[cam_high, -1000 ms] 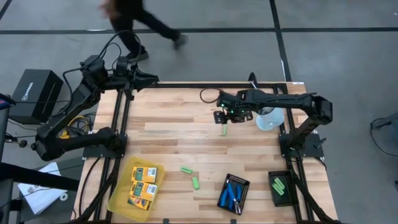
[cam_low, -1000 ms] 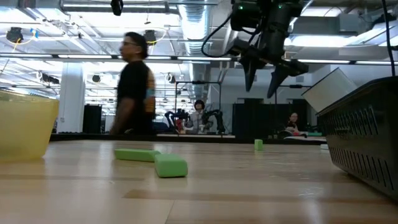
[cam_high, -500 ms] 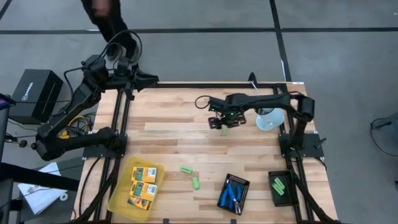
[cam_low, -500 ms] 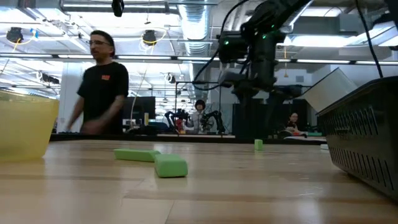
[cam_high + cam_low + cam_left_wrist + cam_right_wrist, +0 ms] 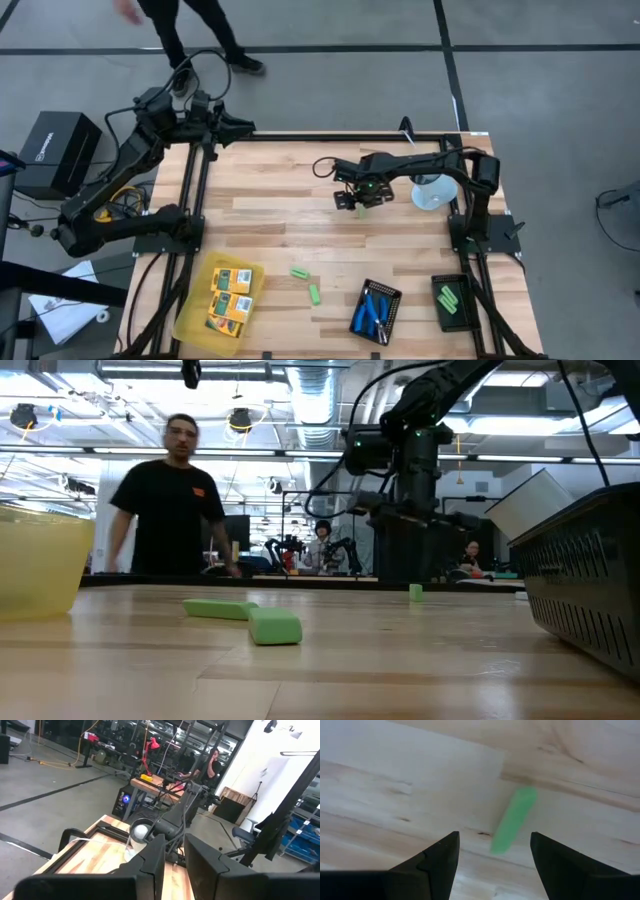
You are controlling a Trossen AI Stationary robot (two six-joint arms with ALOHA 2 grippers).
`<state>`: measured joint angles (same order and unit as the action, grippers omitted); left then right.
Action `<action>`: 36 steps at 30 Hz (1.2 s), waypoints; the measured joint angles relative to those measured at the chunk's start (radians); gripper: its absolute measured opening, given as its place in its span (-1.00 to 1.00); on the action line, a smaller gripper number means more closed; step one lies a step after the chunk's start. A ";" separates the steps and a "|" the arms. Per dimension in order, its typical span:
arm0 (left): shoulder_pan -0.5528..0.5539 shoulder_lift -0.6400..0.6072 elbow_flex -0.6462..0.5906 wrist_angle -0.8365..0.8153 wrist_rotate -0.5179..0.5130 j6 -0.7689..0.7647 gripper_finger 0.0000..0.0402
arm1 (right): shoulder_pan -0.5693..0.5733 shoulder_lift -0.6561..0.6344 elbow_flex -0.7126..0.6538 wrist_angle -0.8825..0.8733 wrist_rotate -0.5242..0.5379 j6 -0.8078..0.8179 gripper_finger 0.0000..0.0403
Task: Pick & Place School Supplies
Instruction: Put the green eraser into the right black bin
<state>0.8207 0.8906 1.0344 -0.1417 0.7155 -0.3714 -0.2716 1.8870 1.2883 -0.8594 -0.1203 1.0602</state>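
- Two arms show in the high view: the right gripper (image 5: 357, 197) is stretched out over the middle of the wooden table (image 5: 280, 215), fingers spread and empty, above a green block (image 5: 361, 207) that is largely hidden under it. The left gripper (image 5: 240, 127) is parked at the table's far left corner.
- Two more loose green blocks (image 5: 300, 272) (image 5: 314, 294) lie near the front edge, between the yellow tray (image 5: 190, 318) and a black ribbed tray (image 5: 392, 296).
- Yellow-orange packs (image 5: 231, 280) lie stacked in the yellow tray; blue-handled scissors (image 5: 372, 310) lie in the nearer black tray; further green blocks (image 5: 449, 298) rest in the second black tray (image 5: 440, 312) at the front right.
- A translucent cup (image 5: 433, 192) stands by the right arm's base.
- From the low view, the right gripper (image 5: 405, 520) hangs above the far side of the table, and the small green block (image 5: 415, 592) sits on the wood below it. Two green blocks (image 5: 216, 608) (image 5: 274, 627) lie close to the camera. A person (image 5: 170, 510) in a black shirt is behind the table.
- From the left wrist view, the left gripper (image 5: 172, 865) has its fingers drawn close with a narrow gap between them, nothing gripped.
- From the right wrist view, the right gripper (image 5: 492, 857) is released and wide, with the green block (image 5: 514, 819) lying on the wood between the two fingers, touching neither.
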 joint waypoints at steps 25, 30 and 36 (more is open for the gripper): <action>0.000 0.001 0.000 0.000 0.007 0.008 -0.66 | -0.019 0.000 -0.085 0.078 0.013 0.013 -0.08; 0.000 0.001 0.000 -0.001 0.022 0.007 -0.66 | -0.020 0.000 -0.085 0.110 0.021 0.009 -0.23; 0.000 0.001 0.000 -0.001 0.024 0.005 -0.66 | -0.026 0.000 -0.085 0.109 0.032 0.006 -0.25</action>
<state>0.8207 0.8917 1.0344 -0.1422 0.7391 -0.3668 -0.2977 1.8870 1.2037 -0.7501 -0.0883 1.0661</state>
